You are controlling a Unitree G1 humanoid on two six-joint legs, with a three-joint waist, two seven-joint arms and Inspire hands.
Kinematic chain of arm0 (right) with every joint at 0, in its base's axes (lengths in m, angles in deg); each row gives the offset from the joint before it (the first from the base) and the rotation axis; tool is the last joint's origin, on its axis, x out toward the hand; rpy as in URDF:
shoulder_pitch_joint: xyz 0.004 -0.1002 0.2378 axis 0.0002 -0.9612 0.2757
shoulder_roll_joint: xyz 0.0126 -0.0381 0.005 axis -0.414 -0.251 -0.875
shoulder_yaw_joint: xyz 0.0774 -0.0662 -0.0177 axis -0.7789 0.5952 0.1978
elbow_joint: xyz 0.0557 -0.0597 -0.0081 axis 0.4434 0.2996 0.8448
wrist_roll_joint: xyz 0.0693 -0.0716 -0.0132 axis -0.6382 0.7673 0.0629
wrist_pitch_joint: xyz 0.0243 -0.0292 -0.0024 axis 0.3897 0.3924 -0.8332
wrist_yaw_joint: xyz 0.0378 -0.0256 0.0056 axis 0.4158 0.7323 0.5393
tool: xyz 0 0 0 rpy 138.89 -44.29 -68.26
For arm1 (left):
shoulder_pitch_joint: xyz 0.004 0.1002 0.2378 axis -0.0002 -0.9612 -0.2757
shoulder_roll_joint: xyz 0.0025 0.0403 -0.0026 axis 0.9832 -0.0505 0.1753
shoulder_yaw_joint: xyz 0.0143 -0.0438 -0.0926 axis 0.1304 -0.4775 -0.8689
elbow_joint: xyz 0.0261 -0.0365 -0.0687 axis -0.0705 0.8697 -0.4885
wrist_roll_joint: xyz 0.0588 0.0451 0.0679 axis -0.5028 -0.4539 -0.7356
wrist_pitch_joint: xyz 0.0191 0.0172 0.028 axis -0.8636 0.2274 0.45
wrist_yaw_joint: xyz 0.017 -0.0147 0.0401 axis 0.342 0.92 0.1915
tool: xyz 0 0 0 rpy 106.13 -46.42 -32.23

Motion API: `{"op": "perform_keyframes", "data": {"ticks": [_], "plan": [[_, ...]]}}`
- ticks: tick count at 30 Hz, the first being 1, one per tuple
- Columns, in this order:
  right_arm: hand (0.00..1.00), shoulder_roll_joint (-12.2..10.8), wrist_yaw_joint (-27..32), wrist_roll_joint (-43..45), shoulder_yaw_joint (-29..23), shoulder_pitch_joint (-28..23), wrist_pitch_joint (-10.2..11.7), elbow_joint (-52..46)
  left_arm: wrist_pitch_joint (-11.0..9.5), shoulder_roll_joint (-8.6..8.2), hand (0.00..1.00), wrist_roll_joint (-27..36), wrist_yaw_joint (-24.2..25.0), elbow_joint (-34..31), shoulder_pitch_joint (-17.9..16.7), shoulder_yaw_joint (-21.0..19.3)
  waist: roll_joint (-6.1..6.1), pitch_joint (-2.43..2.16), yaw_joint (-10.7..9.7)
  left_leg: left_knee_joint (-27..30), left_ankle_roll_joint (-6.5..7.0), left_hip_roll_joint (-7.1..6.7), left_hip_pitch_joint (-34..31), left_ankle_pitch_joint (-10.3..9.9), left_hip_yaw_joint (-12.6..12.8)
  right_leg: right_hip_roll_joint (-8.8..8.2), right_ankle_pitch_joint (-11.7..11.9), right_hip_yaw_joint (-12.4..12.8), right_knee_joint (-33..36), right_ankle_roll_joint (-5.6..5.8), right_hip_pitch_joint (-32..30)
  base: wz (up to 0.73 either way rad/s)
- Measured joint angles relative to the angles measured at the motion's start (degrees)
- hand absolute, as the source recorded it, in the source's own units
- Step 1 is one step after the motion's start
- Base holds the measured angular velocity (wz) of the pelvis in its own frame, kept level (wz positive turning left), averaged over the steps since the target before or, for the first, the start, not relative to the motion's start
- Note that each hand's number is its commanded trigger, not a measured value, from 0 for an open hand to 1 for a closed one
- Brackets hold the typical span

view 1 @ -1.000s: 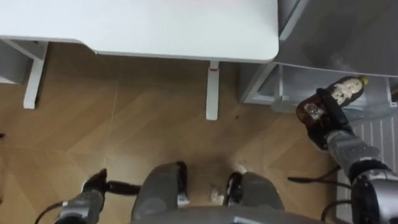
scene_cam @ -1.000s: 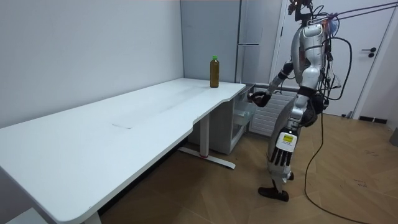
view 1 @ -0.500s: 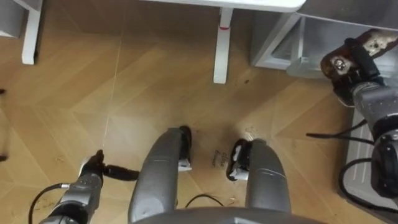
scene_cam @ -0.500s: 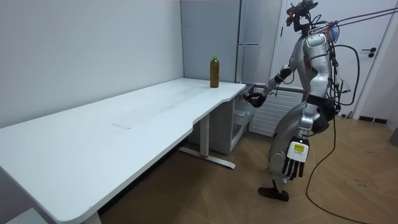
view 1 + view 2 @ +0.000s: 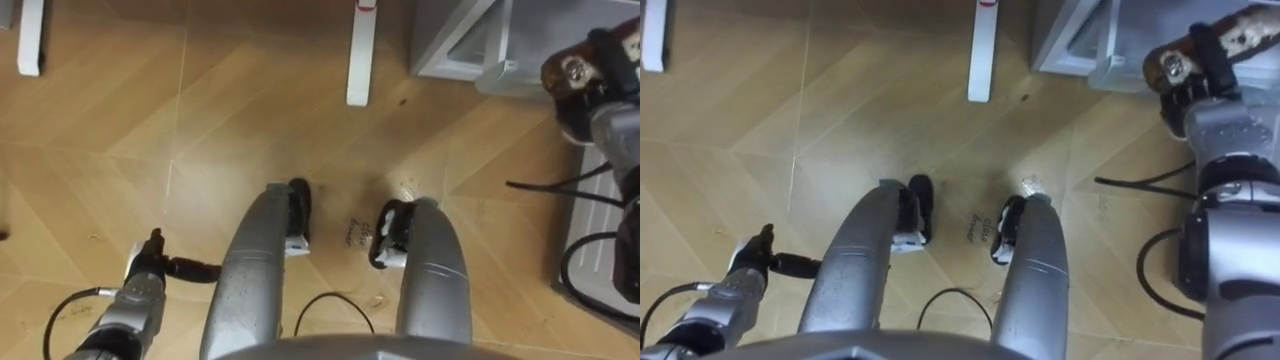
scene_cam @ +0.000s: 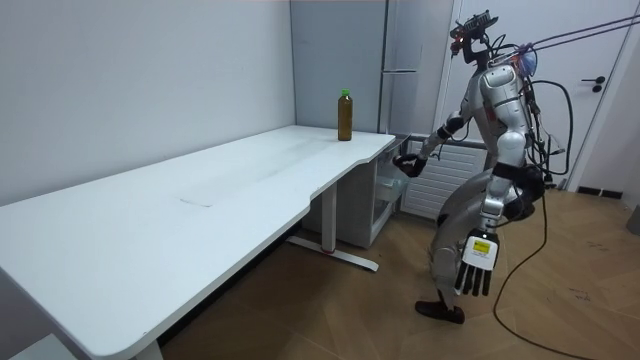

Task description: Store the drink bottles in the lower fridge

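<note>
I keep right hand (image 5: 1200, 72) clamped round bottle (image 5: 1245, 25) just before lower fridge (image 5: 1085, 35) opening, ready for loading; left hand (image 6: 476, 278) hangs slack, fingers straight, away from fridge.

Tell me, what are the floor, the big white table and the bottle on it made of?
The floor looks like wood or wood-look planks: brown grain, zigzag joints. The table has a smooth matt white top, perhaps laminate; its legs look like painted metal. The bottle seems clear plastic: brown drink shows through, green cap.
</note>
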Motion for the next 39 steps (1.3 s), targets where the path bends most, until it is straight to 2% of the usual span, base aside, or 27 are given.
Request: {"op": "perform_keyframes", "data": {"ticks": [7, 10, 11, 12, 13, 18, 29, 37, 39], "plan": [[1.00, 0.4, 2.7, -5.5, -2.1, 4.2, 0.1, 0.1, 0.1, -0.02, 0.00, 0.0, -1.2, -1.1, -1.4, 0.0, -0.19, -0.02, 0.0, 0.0, 0.08, -0.03, 0.0, 0.0, 0.0, -0.16, -0.3, -0.2, 0.1, 0.00, 0.0, 0.00], [1.00, 1.6, 4.4, -6.1, -2.4, 4.8, 0.6, 0.1, 0.0, 0.02, 0.00, 0.0, -1.6, -1.2, -1.8, 0.0, -0.19, -0.02, 0.0, 0.0, 0.08, -0.09, 0.0, 0.0, 0.0, -0.42, -0.6, -0.4, 0.1, 0.32, 0.0, 0.00], [0.70, 2.0, 4.8, -6.1, -2.4, 5.0, 0.9, 0.1, -0.1, 0.12, 0.00, 0.0, -1.6, -1.2, -2.3, 0.0, -0.19, -0.02, 0.1, 0.0, 0.09, -0.05, 0.0, 0.0, 0.0, -0.38, -0.6, -0.4, 0.1, 0.32, 0.1, 0.00], [0.20, 2.5, 5.4, -6.2, -2.4, 5.2, 1.0, 0.1, -0.2, 0.18, 0.00, 0.0, -1.7, -1.2, -2.6, 0.0, -0.19, -0.02, 0.1, 0.0, 0.09, -0.02, 0.0, 0.0, 0.1, -0.36, -0.6, -0.4, 0.0, 0.32, 0.1, 0.00], [0.00, 2.7, 5.6, -6.2, -2.4, 5.2, 1.1, 0.1, -0.2, 0.18, 0.00, 0.0, -1.8, -1.2, -2.6, 0.0, -0.19, -0.02, 0.1, 0.0, 0.09, -0.01, 0.0, 0.0, 0.1, -0.36, -0.6, -0.4, 0.0, 0.31, 0.1, 0.00], [0.00, 3.4, 8.4, -6.6, -2.2, 5.4, 1.9, 0.1, -0.1, 1.51, 0.00, 2.5, -2.5, -1.4, -3.1, 2.9, -0.21, -0.01, 0.2, -0.2, 0.02, 0.18, 0.9, 0.0, 0.1, 0.05, -0.8, -0.2, 0.0, 0.13, 0.8, 0.00], [0.00, 3.3, 13.0, -6.8, -2.1, 5.4, 1.9, 0.1, -0.1, 1.58, 0.00, 2.6, -3.4, -2.3, -3.6, 3.8, -0.35, 0.07, 0.7, -1.2, -0.13, 0.37, 2.8, 0.0, 0.2, 0.08, -0.8, -0.5, -1.0, 0.19, 2.6, -0.01], [0.00, 3.3, 14.4, -7.7, -2.1, 5.2, 2.4, 0.6, -0.1, 1.67, 0.00, 7.1, -4.9, -3.0, -4.6, 4.3, -0.38, 0.09, 1.1, -1.9, -0.29, 0.97, 4.1, -0.2, 0.2, 1.00, -0.6, -0.6, -2.4, 0.28, 4.3, -0.02], [0.00, 3.3, 14.4, -7.7, -2.1, 5.2, 2.4, 0.6, -0.1, 1.67, 0.00, 7.8, -4.9, -3.0, -4.6, 4.7, -0.39, 0.09, 1.2, -2.0, -0.29, 1.00, 4.4, -0.2, 0.2, 1.04, -0.4, -0.6, -2.5, -0.14, 4.5, 0.00]]}}
